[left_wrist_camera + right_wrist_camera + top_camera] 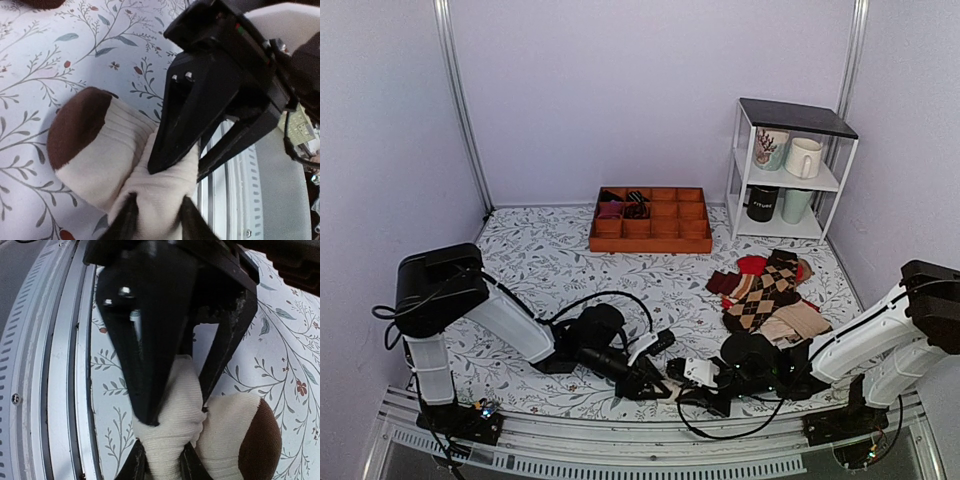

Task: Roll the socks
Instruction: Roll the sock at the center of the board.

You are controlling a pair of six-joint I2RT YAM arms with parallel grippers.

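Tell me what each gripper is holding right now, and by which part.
Only the right gripper pinches the cream socks: it clamps the bunched cream fabric, while the left gripper is opening and letting go of it; the dark brown toe is free.

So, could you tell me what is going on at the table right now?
Both arms are at the near edge of the table, working on the cream socks. The left gripper and the right gripper face each other, the right pinching the cream fabric, the left opening around it. The brown toe end rests on the table; no finished roll shows yet. The argyle socks lie farther back.
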